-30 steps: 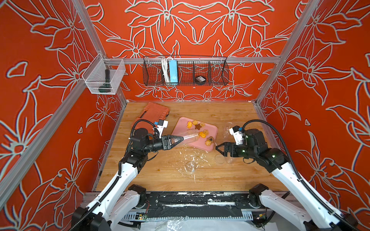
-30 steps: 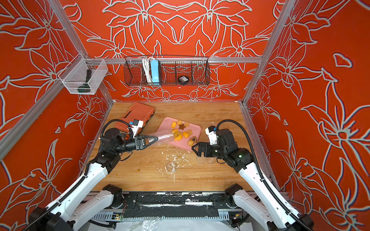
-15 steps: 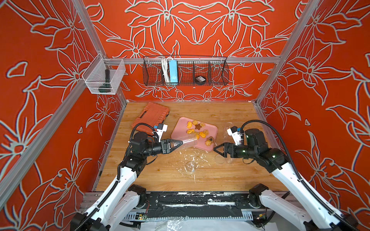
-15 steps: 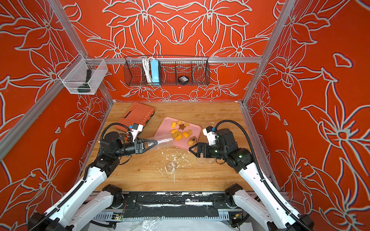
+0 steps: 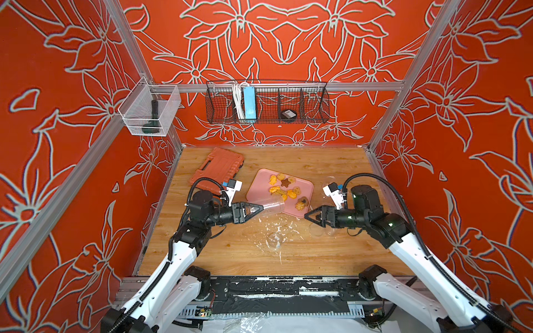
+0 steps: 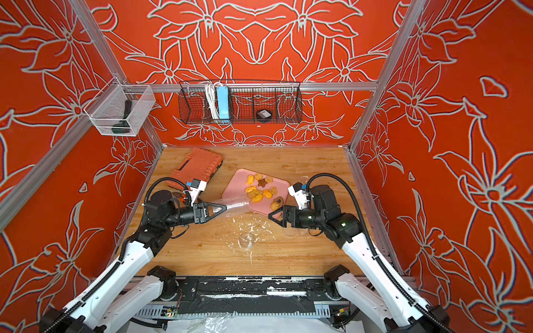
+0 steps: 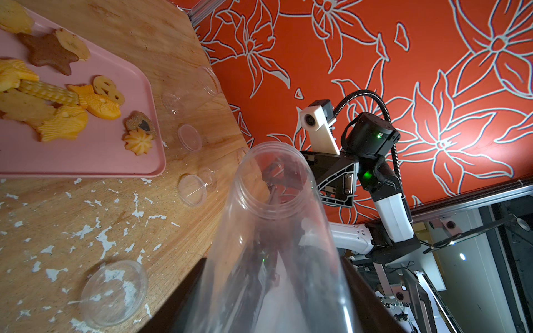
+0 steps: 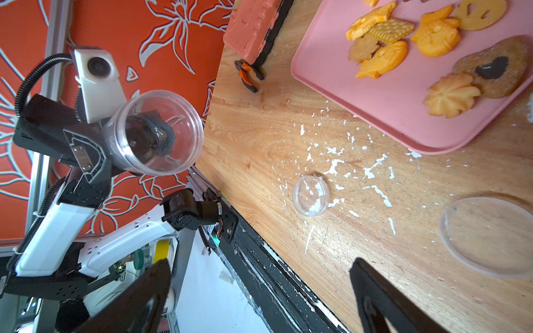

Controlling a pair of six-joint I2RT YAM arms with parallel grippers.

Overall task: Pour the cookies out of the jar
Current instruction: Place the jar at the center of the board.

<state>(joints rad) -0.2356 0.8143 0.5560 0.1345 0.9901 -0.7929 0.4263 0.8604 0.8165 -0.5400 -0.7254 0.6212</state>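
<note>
Two tools in play: my left tool (image 5: 261, 207) is clamped tight on the base of the clear jar (image 5: 274, 205), which is tipped on its side with its mouth at the near edge of the pink tray (image 5: 262, 185) and looks empty. My right tool (image 5: 310, 214) gapes wide beside the tray, holding nothing. On the tray the cookies (image 5: 284, 190) lie scattered, with the worktop (image 5: 230, 250) beneath.

Orange floral walls (image 5: 288, 43), wooden tabletop (image 5: 230, 253), wire basket (image 5: 313, 108)
</note>
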